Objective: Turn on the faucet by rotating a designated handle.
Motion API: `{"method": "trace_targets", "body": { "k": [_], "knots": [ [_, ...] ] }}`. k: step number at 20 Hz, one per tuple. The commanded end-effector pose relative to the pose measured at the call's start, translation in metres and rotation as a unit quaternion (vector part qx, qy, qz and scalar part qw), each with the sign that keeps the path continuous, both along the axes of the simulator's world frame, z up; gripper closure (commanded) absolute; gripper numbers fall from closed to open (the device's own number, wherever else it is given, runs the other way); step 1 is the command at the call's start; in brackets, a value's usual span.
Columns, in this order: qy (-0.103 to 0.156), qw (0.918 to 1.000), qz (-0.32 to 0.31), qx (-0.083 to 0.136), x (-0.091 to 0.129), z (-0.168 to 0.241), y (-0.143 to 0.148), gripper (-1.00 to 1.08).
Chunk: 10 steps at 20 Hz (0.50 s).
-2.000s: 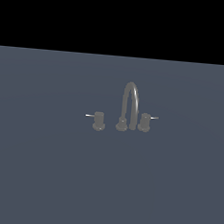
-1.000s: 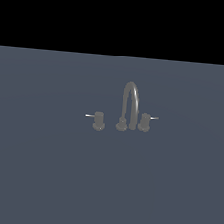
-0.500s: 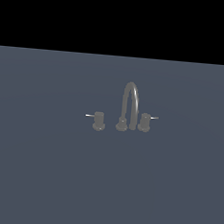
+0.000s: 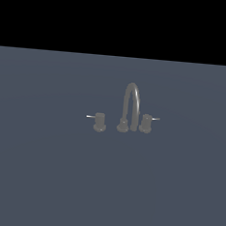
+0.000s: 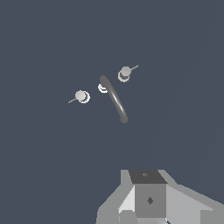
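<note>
The faucet [image 4: 130, 106] is a small dull-grey tap with a tall arched spout, standing alone on the dark grey surface. Its handle [image 4: 146, 122] is the stubby knob on the exterior view's right, close to the spout, with a thin pale pin pointing outward. In the wrist view I look down on the faucet [image 5: 113, 99] and the handle [image 5: 125, 73] from well above. The grey fingers of my gripper [image 5: 148, 201] show there, far from the faucet and touching nothing. Its fingertips are in frame. The arm does not appear in the exterior view.
A like knob [image 4: 99, 122] stands apart from the spout on the exterior view's left, seen in the wrist view as the other knob [image 5: 81, 96]. The flat dark grey surface [image 4: 41, 176] stretches all around the faucet.
</note>
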<state>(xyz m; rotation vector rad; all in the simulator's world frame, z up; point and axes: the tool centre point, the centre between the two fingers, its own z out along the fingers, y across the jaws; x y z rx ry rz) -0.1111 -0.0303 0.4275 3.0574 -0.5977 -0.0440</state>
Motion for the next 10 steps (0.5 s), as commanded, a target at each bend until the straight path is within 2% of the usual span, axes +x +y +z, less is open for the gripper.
{"method": "trace_targets", "body": {
  "k": [1,6,10],
  "knots": [
    [-0.002,0.9995,-0.033,0.001,0.02,-0.013,-0.006,1.08],
    [-0.005,0.9953,-0.097,0.002,0.058,-0.044,-0.02,1.08],
    [-0.007,0.989,-0.148,0.003,0.086,-0.072,-0.032,1.08]
  ]
}}
